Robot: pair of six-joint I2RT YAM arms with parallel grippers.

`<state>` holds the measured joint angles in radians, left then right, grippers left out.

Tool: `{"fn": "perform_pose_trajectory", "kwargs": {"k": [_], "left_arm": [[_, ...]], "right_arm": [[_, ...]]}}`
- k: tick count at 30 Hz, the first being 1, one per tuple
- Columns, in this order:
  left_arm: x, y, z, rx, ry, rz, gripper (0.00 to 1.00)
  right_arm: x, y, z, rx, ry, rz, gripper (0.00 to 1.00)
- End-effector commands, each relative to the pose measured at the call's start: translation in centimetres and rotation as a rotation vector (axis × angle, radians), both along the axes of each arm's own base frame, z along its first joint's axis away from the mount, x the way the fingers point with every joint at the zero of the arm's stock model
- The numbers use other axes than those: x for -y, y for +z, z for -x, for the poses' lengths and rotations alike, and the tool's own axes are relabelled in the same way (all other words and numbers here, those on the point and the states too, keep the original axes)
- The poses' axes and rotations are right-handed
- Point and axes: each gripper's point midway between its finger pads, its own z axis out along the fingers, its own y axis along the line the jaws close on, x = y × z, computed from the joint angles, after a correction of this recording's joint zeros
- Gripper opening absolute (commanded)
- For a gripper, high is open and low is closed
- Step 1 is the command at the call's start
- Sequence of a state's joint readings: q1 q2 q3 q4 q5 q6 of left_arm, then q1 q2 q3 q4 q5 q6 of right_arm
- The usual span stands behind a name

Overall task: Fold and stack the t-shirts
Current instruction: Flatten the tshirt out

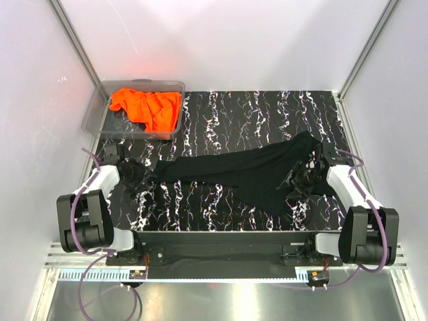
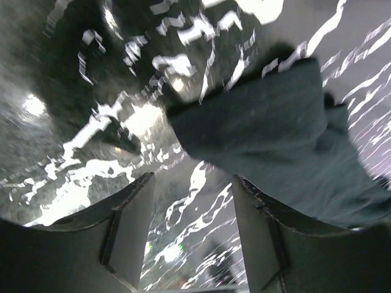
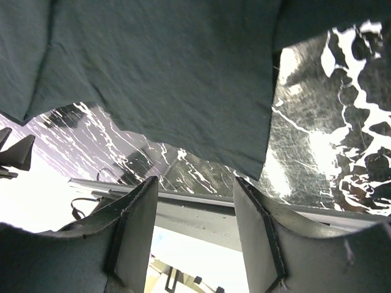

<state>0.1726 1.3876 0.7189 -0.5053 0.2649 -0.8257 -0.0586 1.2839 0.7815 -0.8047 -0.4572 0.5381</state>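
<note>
Top external view: black t-shirt (image 1: 247, 170) lying in a long band across the counter (image 1: 221, 110), one arm at each end.

The counter is glossy black veined with white (it glares badly in the left wrist view), boxed in by plain white walls (image 1: 221, 40) and slanting metal frame posts (image 1: 73, 40). The left end effector (image 1: 140, 177) sits low at the shirt's narrow left end, fingers (image 2: 131, 226) spread with only bare counter between them and the cloth just beyond the tips. The right end effector (image 1: 294, 182) is at the wider right end, also spread, with the hem draped past its fingertips and nothing pinched. The orange t-shirt (image 1: 147, 107) lies crumpled in the clear plastic bin (image 1: 93, 120) at the far left corner.
</note>
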Motion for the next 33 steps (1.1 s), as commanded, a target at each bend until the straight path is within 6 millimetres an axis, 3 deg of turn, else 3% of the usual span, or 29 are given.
{"fn": "perform_pose_trajectory", "kwargs": {"k": [1, 6, 18, 22, 27, 33], "left_arm": [[-1.1, -0.2, -0.8, 0.035, 0.092, 0.016, 0.57], [-1.0, -2.2, -0.6, 0.007, 0.153, 0.102, 0.49], [-1.4, -4.2, -0.8, -0.014, 0.207, 0.141, 0.36], [-1.7, -4.0, -1.2, 0.001, 0.192, 0.119, 0.25], [-1.8, -3.5, -1.1, 0.017, 0.145, 0.097, 0.0], [-1.6, -2.9, -0.4, 0.037, 0.065, 0.071, 0.0]], "right_arm": [[-0.3, 0.3, 0.2, 0.021, -0.017, -0.013, 0.6], [-0.2, 0.0, 0.3, 0.014, -0.02, -0.01, 0.59], [-0.1, -0.8, 0.5, -0.02, -0.044, -0.003, 0.59], [0.2, -2.0, 1.1, -0.072, -0.082, 0.014, 0.59], [0.6, -3.6, 2.0, -0.149, -0.108, 0.041, 0.59], [0.7, -5.1, 3.1, -0.218, -0.125, 0.053, 0.57]]}}
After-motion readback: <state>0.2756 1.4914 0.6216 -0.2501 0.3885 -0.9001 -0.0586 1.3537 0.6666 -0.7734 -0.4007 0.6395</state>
